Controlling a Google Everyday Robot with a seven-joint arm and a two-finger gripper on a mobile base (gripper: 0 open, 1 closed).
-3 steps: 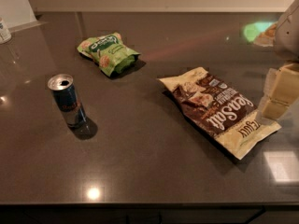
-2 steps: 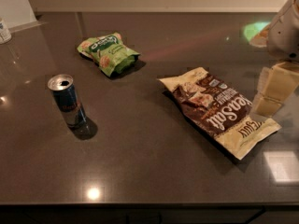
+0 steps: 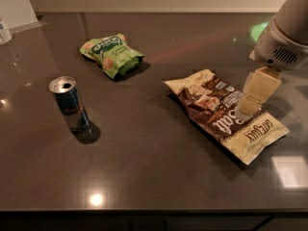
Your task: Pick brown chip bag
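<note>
chip bag (image 3: 214, 109) flat on worktop (image 3: 154, 172), right of centre | hand (image 3: 247, 108) poised over its right half, opening: fully open | likely light, crinkly, slippery, crushable; pinch a cream end

Two bags lie on the counter (image 3: 144, 177): one brown chip bag (image 3: 211, 110), one green snack bag (image 3: 111, 55). One can (image 3: 70, 104) stands (blue and silver). One gripper (image 3: 246, 109) hangs over the brown bag's right part.
</note>
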